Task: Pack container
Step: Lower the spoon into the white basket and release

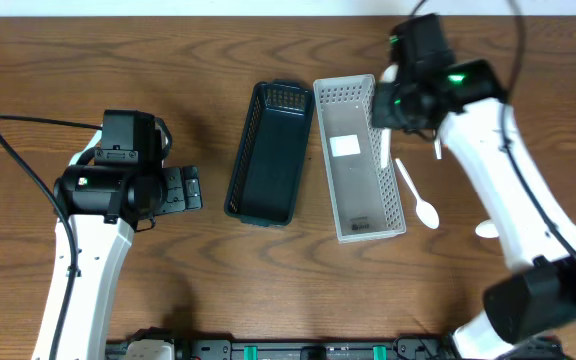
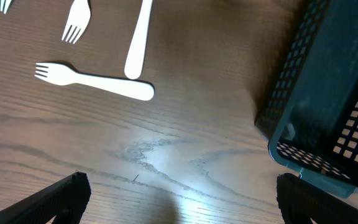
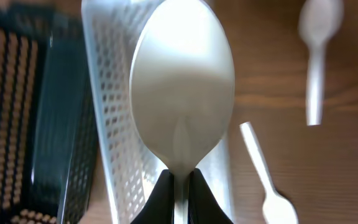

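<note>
Holding a white spoon (image 3: 182,93) by its handle, the right hand (image 3: 180,186) is closed tight above the right wall of the pale basket (image 1: 360,195). The spoon's long axis runs along the basket, whose floor lies just leftward. The left hand (image 2: 179,202), wide open and empty, hovers farther off.

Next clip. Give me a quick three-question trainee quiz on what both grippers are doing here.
1. True or false: the right gripper is shut on a white spoon.
2. The held spoon hangs at the rim of: A) the pale basket, B) a plate, C) a mug.
3. Fill in: the left gripper is ___ and empty.
Key: 1 true; 2 A; 3 open.
</note>
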